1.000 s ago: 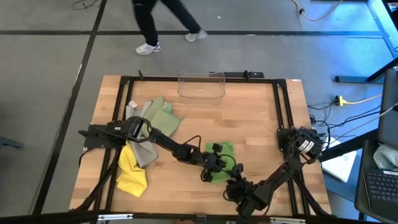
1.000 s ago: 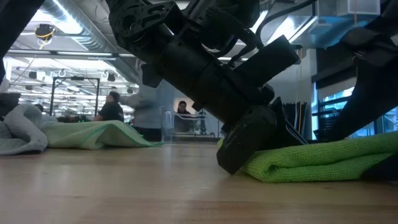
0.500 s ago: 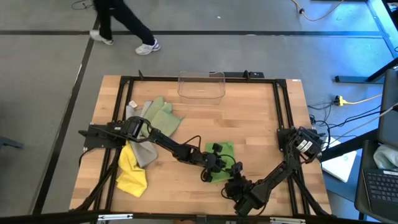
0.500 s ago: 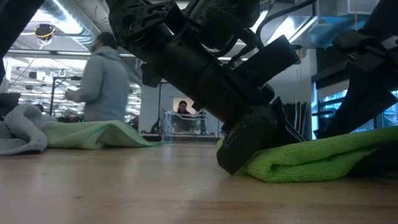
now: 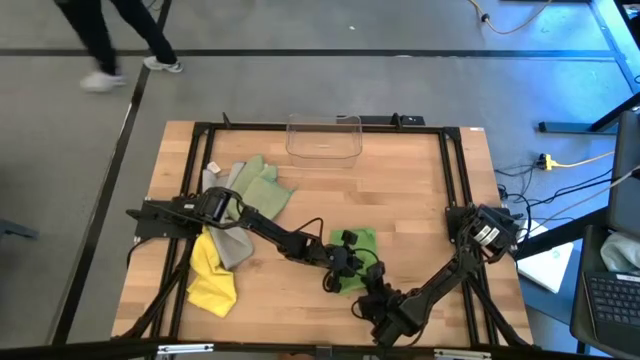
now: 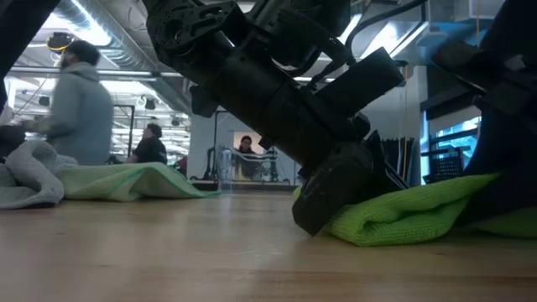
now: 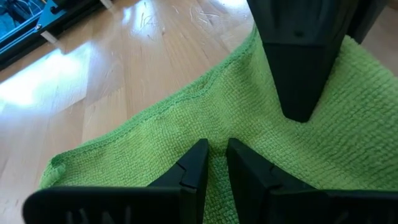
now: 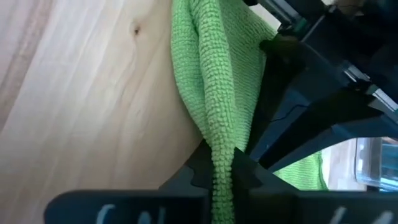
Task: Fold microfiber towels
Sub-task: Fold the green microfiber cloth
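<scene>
The bright green towel (image 5: 358,262) lies folded near the front middle of the wooden bench (image 5: 400,200), and both arms meet over it. The left pincer (image 7: 211,163) presses down on the cloth with its two dark fingers nearly together and a thin ridge of green pile caught between the tips. The right pincer (image 8: 222,169) is closed tight on the towel's edge, which runs as a narrow strip of green weave between its fingers and up toward the other arm. In the low view the towel (image 6: 403,214) sits as a thick doubled wad, its side toward the right arm lifted off the wood while the left arm's dark body bears on the other end. On the left part of the bench, well apart from this, the other three cloths lie bunched together: the pale sage green towel (image 5: 262,185) farthest back, the grey towel (image 5: 232,245) under the left arm, and the yellow towel (image 5: 212,280) nearest the front. A clear plastic bin (image 5: 323,137) stands at the back edge. A person (image 5: 105,30) walks on the floor beyond the bench.
</scene>
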Tool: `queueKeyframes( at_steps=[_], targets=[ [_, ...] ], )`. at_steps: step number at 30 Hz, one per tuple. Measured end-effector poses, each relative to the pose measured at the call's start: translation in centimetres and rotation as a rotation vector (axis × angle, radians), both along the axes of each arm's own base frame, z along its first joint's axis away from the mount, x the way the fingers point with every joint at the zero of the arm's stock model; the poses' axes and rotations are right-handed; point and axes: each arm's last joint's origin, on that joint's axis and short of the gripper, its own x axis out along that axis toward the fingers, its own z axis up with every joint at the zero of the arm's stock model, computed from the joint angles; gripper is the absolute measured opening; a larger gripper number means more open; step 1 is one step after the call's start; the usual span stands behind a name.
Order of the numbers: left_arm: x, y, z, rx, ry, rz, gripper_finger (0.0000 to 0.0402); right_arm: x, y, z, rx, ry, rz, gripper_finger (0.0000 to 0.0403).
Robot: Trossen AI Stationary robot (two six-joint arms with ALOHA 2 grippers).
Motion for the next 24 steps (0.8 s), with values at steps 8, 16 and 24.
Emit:
queueKeyframes(
  at_steps=[8, 16, 24],
  targets=[
    [-1.1, -0.5, 3.1, 0.179, 0.020, 0.025, 0.0057, 0.8, 0.3, 2.7, 0.097, 0.016, 0.011, 0.0010],
    [-2.4, -1.0, 6.2, 0.239, 0.044, 0.088, 0.0057, 1.9, -0.8, 5.2, 0.336, 0.122, -0.023, 0.0007],
    [-3.8, -2.5, 6.4, 0.273, 0.111, 0.086, 0.0057, 2.3, -2.1, 8.2, 0.460, 0.141, -0.006, 0.0009]
  ],
)
